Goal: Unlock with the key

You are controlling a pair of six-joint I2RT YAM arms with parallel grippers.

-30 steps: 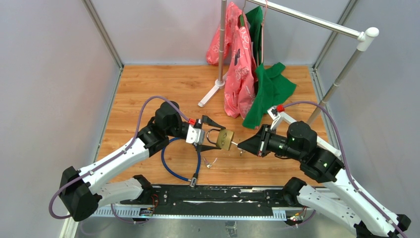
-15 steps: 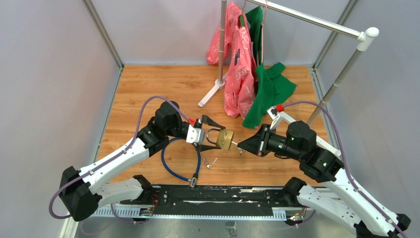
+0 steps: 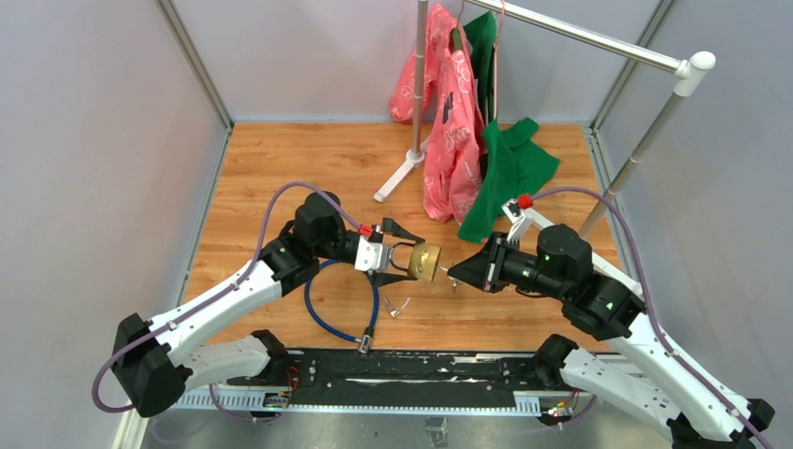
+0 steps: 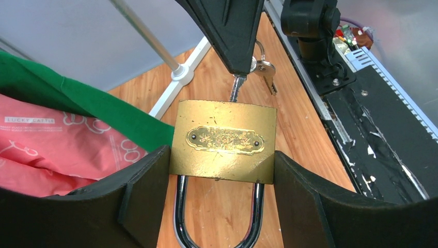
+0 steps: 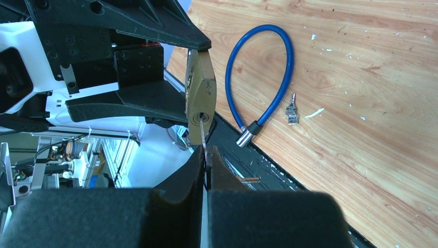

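Brass padlock (image 4: 223, 135), held off the table (image 3: 281, 168), sits clamped by its body edges in the wide-spread left gripper (image 4: 222, 165), the right gripper (image 5: 205, 155) pinched shut on the key (image 5: 202, 137) at its keyway; judged heavy, rigid, smooth, so the body-edge hold suits, thin key by its bow.

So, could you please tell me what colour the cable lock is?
The cable lock is blue, clearest in the right wrist view.

"LUCKY CATTLE" printed on pink bag (image 4: 62, 155); engraving on padlock (image 4: 223, 139) nameplate illegible.
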